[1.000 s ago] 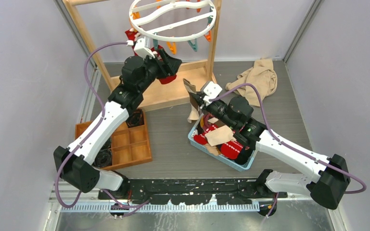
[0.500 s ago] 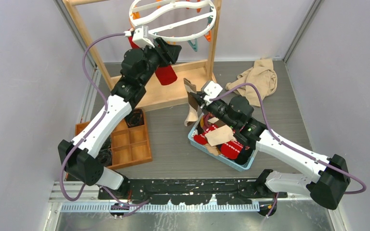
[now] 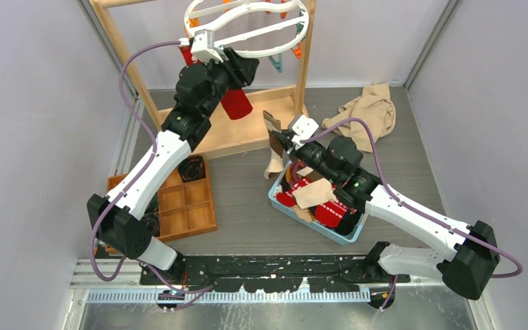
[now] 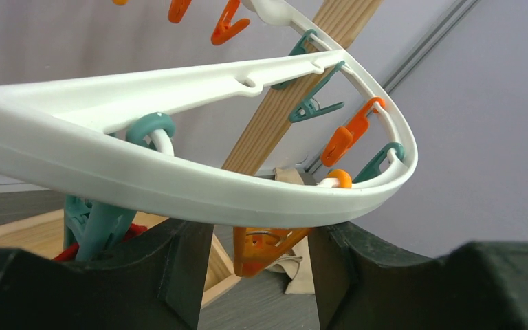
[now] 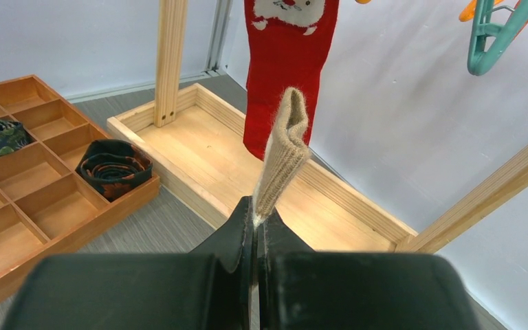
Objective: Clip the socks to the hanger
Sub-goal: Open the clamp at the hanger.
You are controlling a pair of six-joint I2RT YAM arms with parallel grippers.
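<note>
Right jaws clench a tan sock [image 5: 285, 148] by the blue bin [image 3: 301, 218] of socks [image 3: 330, 212]; left jaws gape around an orange clip [image 4: 267, 249].

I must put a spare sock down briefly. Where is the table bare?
Bare table lies between the wooden tray and the blue bin, and right of the beige cloth. Crowded: the bin, full of socks, and the frame base under the hanger and left arm.
</note>
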